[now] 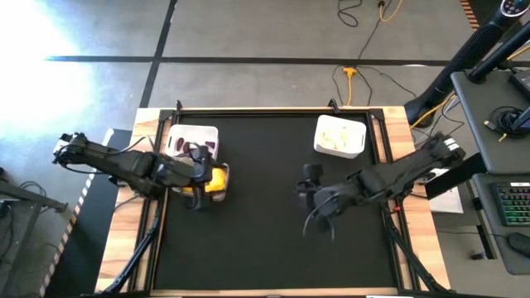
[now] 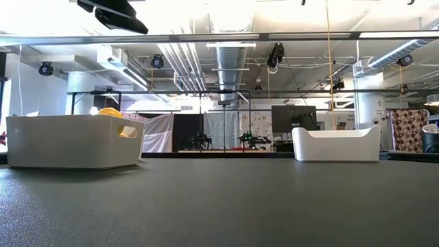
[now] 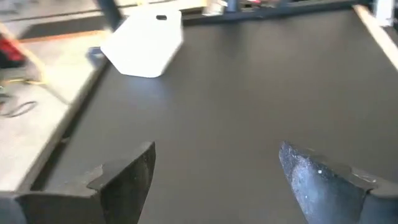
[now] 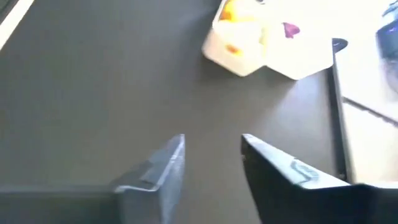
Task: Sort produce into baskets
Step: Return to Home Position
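Observation:
Three white baskets stand on the black table. One at the far left (image 1: 195,139) holds dark purple pieces (image 4: 290,29). Just nearer is one holding yellow lemons (image 1: 217,180), partly hidden under my left arm. One at the far right (image 1: 339,136) holds white garlic bulbs. A lemon (image 2: 110,111) peeks over a basket's rim (image 2: 72,140) in the low view. My left gripper (image 1: 202,176) hovers open over the lemon basket, nothing between its fingers (image 3: 214,180). My right gripper (image 1: 309,199) hangs open and bare over the middle of the table (image 4: 211,162).
The black mat (image 1: 265,240) lies bare between and in front of the baskets. Wooden table borders (image 1: 402,124) and a dark frame rail run along the sides. A desk with a keyboard (image 1: 513,203) stands to the right, beyond the table.

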Tool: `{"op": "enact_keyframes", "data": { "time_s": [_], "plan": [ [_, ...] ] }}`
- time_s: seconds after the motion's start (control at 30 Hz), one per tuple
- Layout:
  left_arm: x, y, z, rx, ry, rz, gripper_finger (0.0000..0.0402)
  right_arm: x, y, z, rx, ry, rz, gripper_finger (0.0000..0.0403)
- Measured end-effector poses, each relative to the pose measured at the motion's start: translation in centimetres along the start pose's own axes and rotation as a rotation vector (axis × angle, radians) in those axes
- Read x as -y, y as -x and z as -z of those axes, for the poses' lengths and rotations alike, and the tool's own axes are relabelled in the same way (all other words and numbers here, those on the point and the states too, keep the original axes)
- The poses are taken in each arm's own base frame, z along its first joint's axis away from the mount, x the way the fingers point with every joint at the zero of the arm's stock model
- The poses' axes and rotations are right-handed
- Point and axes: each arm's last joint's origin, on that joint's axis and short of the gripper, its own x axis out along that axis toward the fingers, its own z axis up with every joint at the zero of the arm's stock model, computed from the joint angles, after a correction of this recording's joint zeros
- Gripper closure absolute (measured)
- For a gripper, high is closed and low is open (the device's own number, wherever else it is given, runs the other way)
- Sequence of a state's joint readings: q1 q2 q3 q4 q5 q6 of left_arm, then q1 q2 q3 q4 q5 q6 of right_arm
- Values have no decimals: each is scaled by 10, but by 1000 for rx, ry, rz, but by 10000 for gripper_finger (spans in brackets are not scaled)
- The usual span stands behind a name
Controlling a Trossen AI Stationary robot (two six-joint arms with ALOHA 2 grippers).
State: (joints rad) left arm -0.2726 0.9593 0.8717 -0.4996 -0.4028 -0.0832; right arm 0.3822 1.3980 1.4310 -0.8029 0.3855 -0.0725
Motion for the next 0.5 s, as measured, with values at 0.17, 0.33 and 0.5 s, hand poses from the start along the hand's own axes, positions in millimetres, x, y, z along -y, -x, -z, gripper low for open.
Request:
{"op": "enact_keyframes", "data": {
  "time_s": [0.17,0.33,0.5],
  "plan": [
    [-10,11,8,37,16,-141,75,21,20,24,63,3,39,331],
    [-16,19,13,36,63,-244,75,37,32,65,175,-75,-88,386],
    [-18,22,21,56,57,-261,75,58,35,85,435,-111,-161,393]
  ]
}}
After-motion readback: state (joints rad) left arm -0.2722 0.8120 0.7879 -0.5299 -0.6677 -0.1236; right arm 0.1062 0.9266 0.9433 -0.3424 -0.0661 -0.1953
